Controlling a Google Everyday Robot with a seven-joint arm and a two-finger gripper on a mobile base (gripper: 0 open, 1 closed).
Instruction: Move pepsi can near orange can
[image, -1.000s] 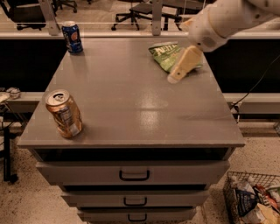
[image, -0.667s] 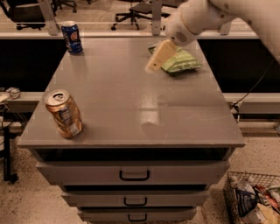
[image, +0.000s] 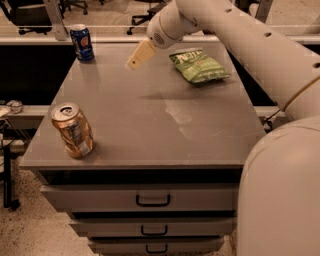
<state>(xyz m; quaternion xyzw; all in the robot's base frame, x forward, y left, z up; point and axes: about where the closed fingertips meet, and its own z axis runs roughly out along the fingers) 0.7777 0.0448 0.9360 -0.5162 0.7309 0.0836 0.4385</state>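
My gripper (image: 135, 60) hovers between pepsi can (image: 81, 43) and chip bag (image: 199, 65); I can't tell its jaw state. Orange can (image: 73, 130) stands front-left.

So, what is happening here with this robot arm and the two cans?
The robot's gripper hangs above the back of the grey cabinet top, between the pepsi can at the back left corner and a green chip bag. It touches neither. The orange can stands alone near the front left edge, so the pepsi can is not yet picked up.
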